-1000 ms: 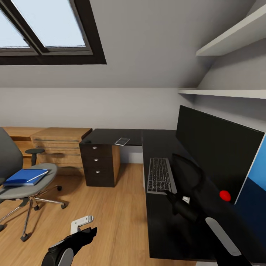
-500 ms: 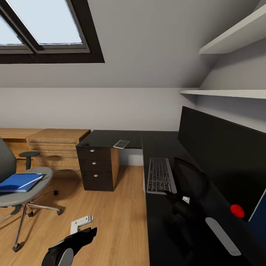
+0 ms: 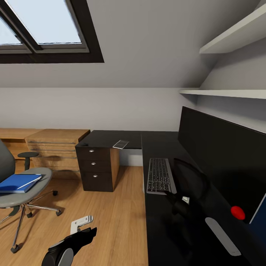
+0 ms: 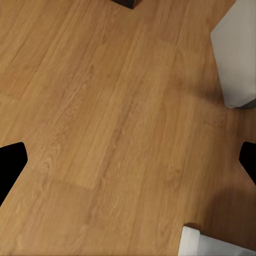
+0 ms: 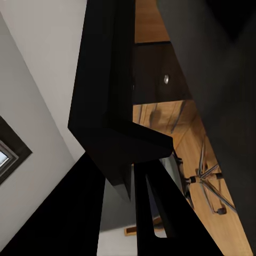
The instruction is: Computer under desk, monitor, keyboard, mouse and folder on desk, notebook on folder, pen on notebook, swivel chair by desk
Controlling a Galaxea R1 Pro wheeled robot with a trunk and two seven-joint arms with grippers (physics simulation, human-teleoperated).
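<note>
Blue folder (image 3: pixel 19 182) lies on the swivel chair (image 3: pixel 22 192) seat — left gripper (image 4: pixel 128 160) fingers spread wide, right unclear.

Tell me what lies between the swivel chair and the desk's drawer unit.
Bare wooden floor, seen in the head view, separates the swivel chair from the drawer unit.

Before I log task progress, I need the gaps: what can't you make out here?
- Mouse: not identifiable, head view; right arm covers the desk beside the keyboard.
- Swivel chair: cut off by the left edge.
- Right hand: open or shut unclear, dark wrist view.
</note>
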